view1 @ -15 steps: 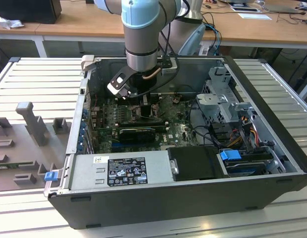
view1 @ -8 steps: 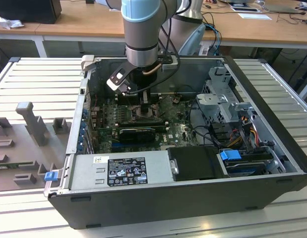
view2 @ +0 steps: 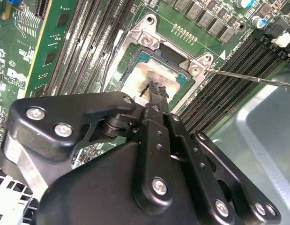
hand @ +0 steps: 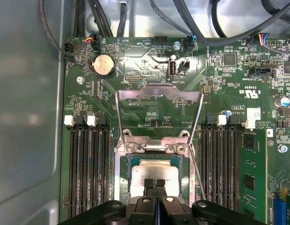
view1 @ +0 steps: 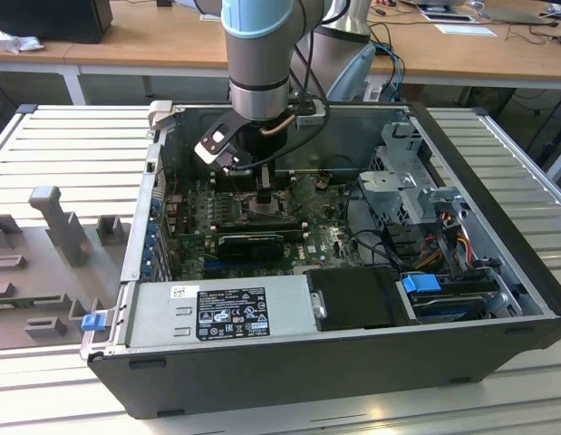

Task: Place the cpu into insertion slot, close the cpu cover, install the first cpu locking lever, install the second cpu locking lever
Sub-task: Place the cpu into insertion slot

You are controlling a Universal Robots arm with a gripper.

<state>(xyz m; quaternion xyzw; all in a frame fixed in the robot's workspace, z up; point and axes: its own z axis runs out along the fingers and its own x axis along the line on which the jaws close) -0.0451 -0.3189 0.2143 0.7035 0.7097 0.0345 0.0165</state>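
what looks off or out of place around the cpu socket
Nothing looks damaged. The cpu lies square in the insertion slot, but the cpu cover stands hinged up and a thin locking lever sticks out unlatched. The gripper, shut, sits over the cpu.

We see the open computer case (view1: 307,372) on a counter (view1: 72,145) of ribbed pale metal slats that runs out past the case on both sides. Beside the case, at the exterior view's left, grey moulded holders (view1: 58,222) stand on the counter. Beyond the case a wooden desk (view1: 153,41) on white legs carries a black box (view1: 53,18), crumpled white paper (view1: 17,41), loose sheets (view1: 466,29) and tangled cables (view1: 534,27). The light is even.
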